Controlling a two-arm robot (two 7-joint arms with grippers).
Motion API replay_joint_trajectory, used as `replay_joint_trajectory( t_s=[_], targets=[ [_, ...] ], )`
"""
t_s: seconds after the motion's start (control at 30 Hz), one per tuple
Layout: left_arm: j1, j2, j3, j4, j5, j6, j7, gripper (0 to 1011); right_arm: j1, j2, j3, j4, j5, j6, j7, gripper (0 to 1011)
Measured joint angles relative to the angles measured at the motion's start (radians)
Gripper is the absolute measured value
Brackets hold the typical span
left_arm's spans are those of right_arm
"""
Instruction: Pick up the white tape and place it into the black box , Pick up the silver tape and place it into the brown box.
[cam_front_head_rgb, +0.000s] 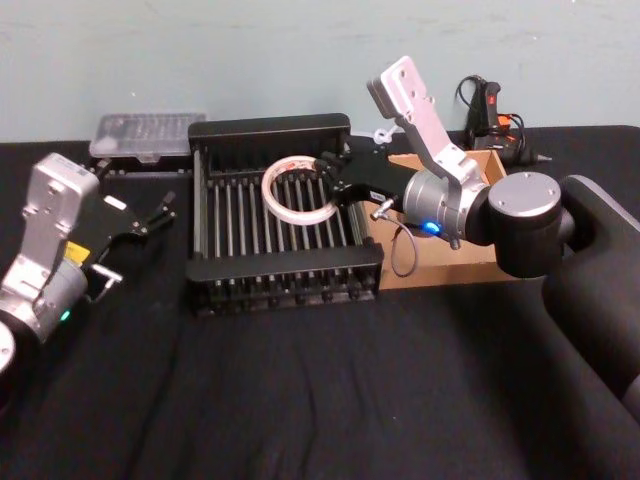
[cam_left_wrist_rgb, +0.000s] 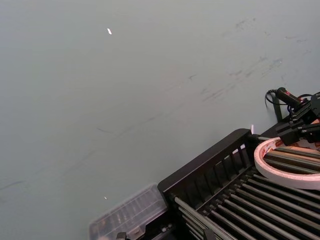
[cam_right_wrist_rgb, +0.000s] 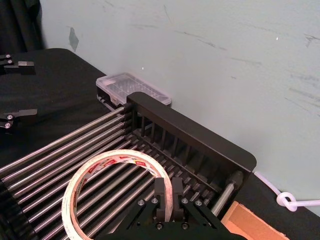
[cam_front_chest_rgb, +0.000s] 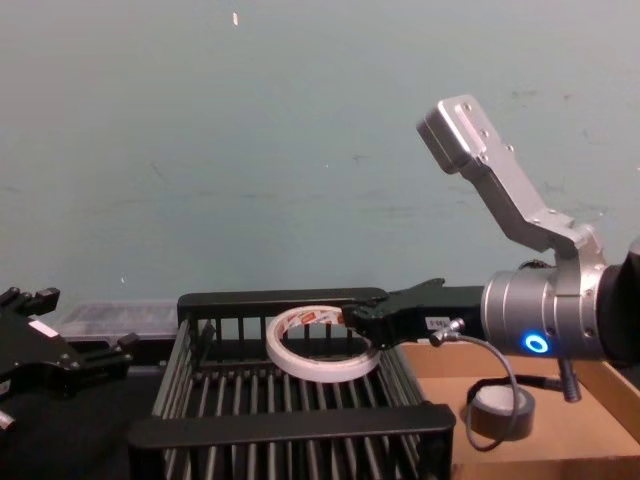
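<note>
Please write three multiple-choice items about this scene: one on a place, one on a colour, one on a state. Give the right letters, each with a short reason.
1. Where is the wide white tape roll with red marks?
A. over the black slatted plastic crate
B. inside the cardboard box
C. on the bare tablecloth

2. What colour is the small tape roll in the shallow tan cardboard box?
A. yellow
B. dark grey
C. green

3. What is the right hand doing?
A. hanging open
B. shut on the white roll
C. shut on the grey roll

Answers: 1 A, it hangs above the crate's floor bars. 2 B, the chest view shows it. 3 B, its fingers pinch the roll's rim.
</note>
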Motion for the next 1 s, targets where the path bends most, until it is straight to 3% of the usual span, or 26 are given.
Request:
replay_joint_trajectory(
  t_s=[0.17,0.57,0.73,0.8,1.0],
  targets=[
    [0.000,0.000,0.000,0.000,0.000,0.000,0.000,1002,-0.001,0.001,0.000,-0.001,0.001,0.000,0.000,177],
    [0.000,0.000,0.000,0.000,0.000,0.000,0.000,1001,-0.002,0.002,0.000,-0.004,0.003,0.000,0.000,592],
    [0.000,0.000,0.000,0.000,0.000,0.000,0.000,1001,-0.002,0.002,0.000,-0.004,0.003,0.000,0.000,708],
    [0.000,0.000,0.000,0.000,0.000,0.000,0.000,1002,-0.003,0.002,0.000,-0.004,0.004,0.000,0.000,807],
    [0.000,0.000,0.000,0.000,0.000,0.000,0.000,1001,-0.003,0.003,0.000,-0.005,0.004,0.000,0.000,939]
  ],
)
